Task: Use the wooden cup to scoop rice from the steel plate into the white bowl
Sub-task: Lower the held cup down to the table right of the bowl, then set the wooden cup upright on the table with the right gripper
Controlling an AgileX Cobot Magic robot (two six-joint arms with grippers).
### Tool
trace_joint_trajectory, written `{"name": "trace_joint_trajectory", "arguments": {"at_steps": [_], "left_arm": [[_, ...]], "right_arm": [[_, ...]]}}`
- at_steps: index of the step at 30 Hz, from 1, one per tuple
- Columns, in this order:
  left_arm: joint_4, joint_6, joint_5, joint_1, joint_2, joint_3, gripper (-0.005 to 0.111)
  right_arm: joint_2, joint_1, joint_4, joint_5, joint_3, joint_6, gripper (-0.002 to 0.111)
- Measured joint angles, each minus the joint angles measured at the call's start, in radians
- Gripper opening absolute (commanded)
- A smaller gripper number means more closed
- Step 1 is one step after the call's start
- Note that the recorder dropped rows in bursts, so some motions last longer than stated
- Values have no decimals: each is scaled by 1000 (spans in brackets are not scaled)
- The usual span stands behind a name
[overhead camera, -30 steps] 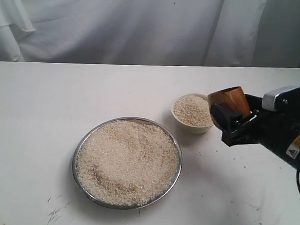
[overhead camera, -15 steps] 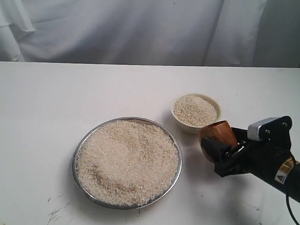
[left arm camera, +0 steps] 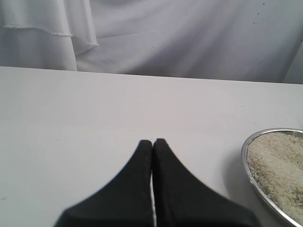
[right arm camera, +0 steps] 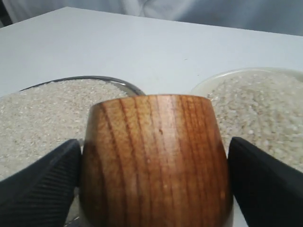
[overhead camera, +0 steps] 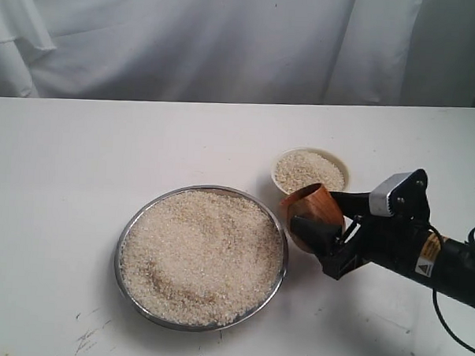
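Observation:
The steel plate point(overhead camera: 277, 229) sits at centre front, heaped with rice point(overhead camera: 201, 255). Behind and to its right stands the white bowl point(overhead camera: 340, 163), filled with rice too. My right gripper point(overhead camera: 318, 229) is shut on the wooden cup point(overhead camera: 309, 208), which is tilted with its mouth toward the plate, just off the plate's right rim and in front of the bowl. In the right wrist view the cup point(right arm camera: 156, 158) fills the space between both fingers, with the plate point(right arm camera: 102, 79) and bowl point(right arm camera: 215, 77) beyond it. My left gripper point(left arm camera: 152, 142) is shut and empty, over bare table beside the plate point(left arm camera: 246, 153).
A white table point(overhead camera: 80, 163) carries everything, with a white curtain point(overhead camera: 188, 42) hanging behind it. Dark scuff marks point(overhead camera: 85, 337) lie near the front left edge.
My right gripper carried the wooden cup down and left, from beside the white bowl's right side to the steel plate's right rim. The cup has tipped toward the plate.

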Motion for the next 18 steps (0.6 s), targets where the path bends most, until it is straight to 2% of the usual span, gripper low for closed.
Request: {"name": "trace_joint_trajectory", "arguments": {"at_steps": [18], "left_arm": [[0, 0, 0, 0, 0, 0, 0]], "right_arm": [[73, 0, -5, -6, -30, 8, 0]]}}
